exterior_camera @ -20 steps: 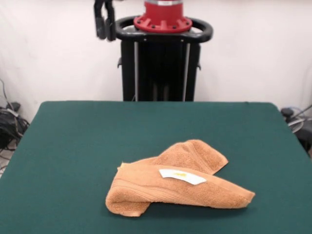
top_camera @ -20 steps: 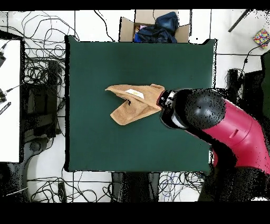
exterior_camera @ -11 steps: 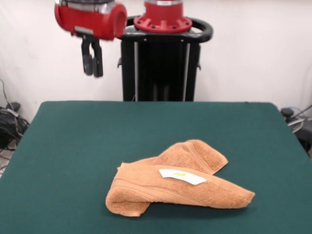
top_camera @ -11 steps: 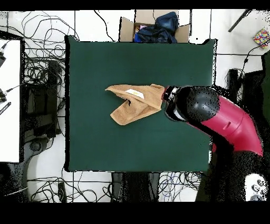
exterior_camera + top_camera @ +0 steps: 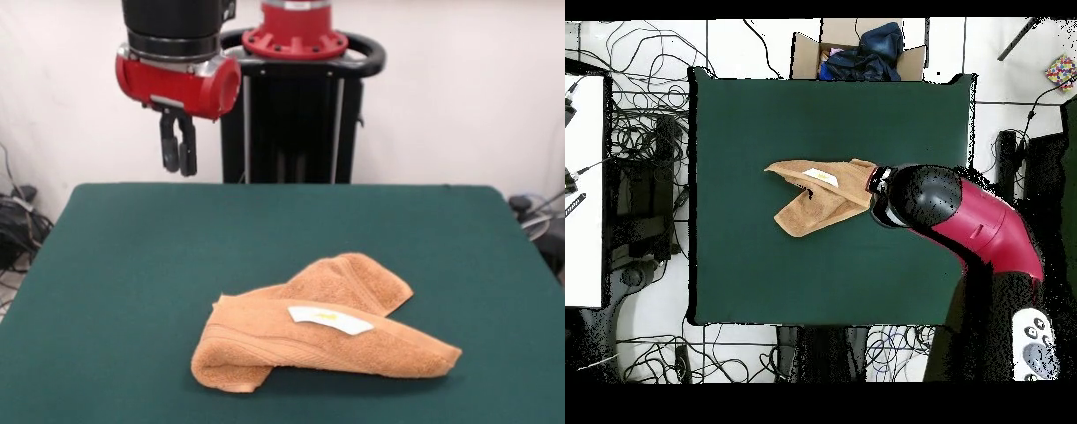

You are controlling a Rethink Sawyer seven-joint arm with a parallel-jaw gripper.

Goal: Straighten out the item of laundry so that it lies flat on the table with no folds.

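The item of laundry (image 5: 318,340), an orange-tan towel, lies crumpled and folded over itself on the near half of the green table (image 5: 132,265), with its white label (image 5: 329,319) facing up. My gripper (image 5: 178,168) hangs shut and empty high above the table's middle, by the towel's left end, well clear of the towel. From overhead the towel (image 5: 820,190) sits near the table's (image 5: 765,110) middle. There the red arm (image 5: 965,215) overlaps the towel's right end and hides the gripper.
The black pedestal (image 5: 291,115) stands behind the table. In the overhead view a cardboard box (image 5: 855,50) with dark clothes sits past the table's top edge. Cables (image 5: 645,130) lie on the floor to the left, beside a white desk (image 5: 583,190).
The arm has swung in and come down, so the gripper now hangs lower and farther from the top edge in the front view. The towel has not moved.
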